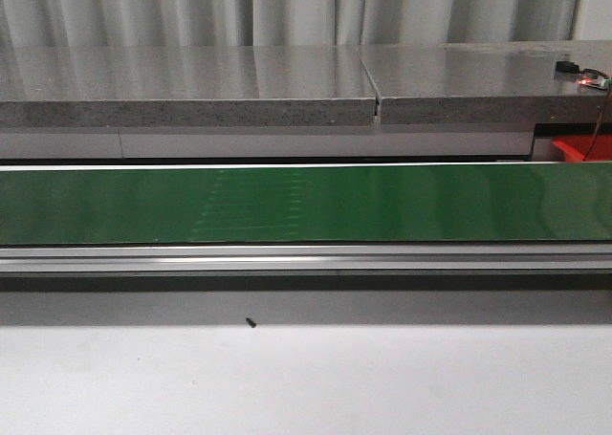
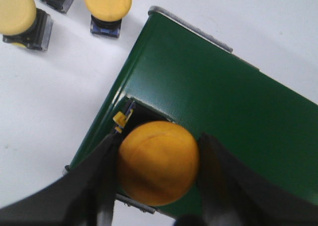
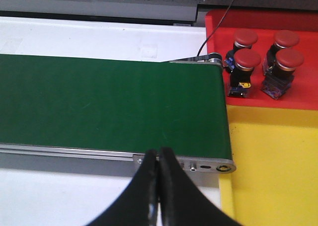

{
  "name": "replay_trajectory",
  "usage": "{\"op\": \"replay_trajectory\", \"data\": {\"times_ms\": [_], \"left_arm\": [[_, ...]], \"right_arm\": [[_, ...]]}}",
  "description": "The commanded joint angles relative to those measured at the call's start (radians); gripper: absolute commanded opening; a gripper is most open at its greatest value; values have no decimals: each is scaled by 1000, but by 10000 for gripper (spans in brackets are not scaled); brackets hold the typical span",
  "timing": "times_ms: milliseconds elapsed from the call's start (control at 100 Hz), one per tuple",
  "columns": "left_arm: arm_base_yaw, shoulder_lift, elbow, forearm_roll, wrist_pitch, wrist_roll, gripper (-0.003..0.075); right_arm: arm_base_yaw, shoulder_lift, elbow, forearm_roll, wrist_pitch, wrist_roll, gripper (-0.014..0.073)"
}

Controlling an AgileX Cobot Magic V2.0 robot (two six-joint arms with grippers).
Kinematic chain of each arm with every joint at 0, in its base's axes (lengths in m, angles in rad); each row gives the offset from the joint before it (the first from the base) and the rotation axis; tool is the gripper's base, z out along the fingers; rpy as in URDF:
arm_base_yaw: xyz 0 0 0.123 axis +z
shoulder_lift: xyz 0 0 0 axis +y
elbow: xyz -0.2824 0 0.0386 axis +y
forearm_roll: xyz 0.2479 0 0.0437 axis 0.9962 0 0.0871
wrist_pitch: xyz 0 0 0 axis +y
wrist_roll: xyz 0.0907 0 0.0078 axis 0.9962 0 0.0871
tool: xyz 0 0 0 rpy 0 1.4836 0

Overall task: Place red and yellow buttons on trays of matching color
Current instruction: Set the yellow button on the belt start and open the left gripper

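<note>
In the left wrist view my left gripper (image 2: 158,161) is shut on a yellow button (image 2: 158,161), held over the end of the green conveyor belt (image 2: 223,107). Three more buttons, two of them with yellow caps in view, stand on the white table beside the belt. In the right wrist view my right gripper (image 3: 158,159) is shut and empty, above the near rail of the belt (image 3: 109,102). Several red buttons (image 3: 247,61) stand on the red tray (image 3: 298,99). The yellow tray (image 3: 273,166) holds nothing where it shows. Neither gripper shows in the front view.
The front view shows the green belt (image 1: 306,204) across the middle, its metal rail (image 1: 306,258) in front, grey stone slabs (image 1: 191,86) behind and a corner of the red tray (image 1: 581,148) at the far right. A small dark speck (image 1: 251,322) lies on the white table.
</note>
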Motion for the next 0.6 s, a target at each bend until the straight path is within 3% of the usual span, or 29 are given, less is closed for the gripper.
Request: {"op": "replay_trajectory", "data": {"times_ms": [0, 450, 590], "left_arm": [[-5, -45, -25, -19, -2, 2, 188], [-5, 1, -25, -19, 2, 2, 189], [-5, 1, -25, -19, 0, 5, 256]], "right_arm": [[1, 2, -23, -7, -71, -4, -67], [1, 2, -23, -7, -71, -4, -67], [1, 2, -23, -7, -71, -4, -67]]}}
